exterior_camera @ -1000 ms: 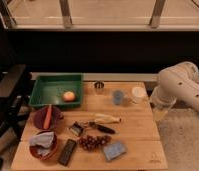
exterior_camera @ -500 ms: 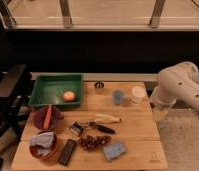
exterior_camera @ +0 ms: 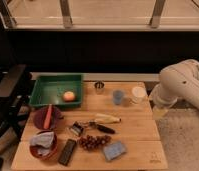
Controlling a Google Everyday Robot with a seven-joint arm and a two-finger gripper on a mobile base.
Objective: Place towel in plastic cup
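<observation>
— Towel [exterior_camera: 42, 142] first: where did it lie in the camera view?

— Crumpled, grey-blue, inside the red bowl [exterior_camera: 45, 156] at the front left corner of the wooden table [exterior_camera: 138, 131]. It filled most of that bowl.

— And the other containers?

— A green tray [exterior_camera: 47, 84] sat at the back left with one round orange fruit [exterior_camera: 68, 96] in it. Just in front of the tray stood a darker bowl [exterior_camera: 57, 120] holding a long orange piece [exterior_camera: 48, 115]; I couldn't tell what it was. Along the back edge stood a small metal cup [exterior_camera: 99, 87], then the blue plastic cup [exterior_camera: 118, 96], then a white cup [exterior_camera: 138, 94] just beside it. What was inside those three cups could not be seen.

— The gripper?

— The gripper [exterior_camera: 160, 111] hung below the bulky white arm [exterior_camera: 185, 82] at the table's right edge, near the white cup. Whether it was spread or closed up, I couldn't tell. It held nothing that I could see, and I could not make out whether it touched the table.

— So the towel relative to it?

— Well apart: the towel lay at the far left front, the gripper at the right, with the plastic cup between them, nearer the gripper.
</observation>
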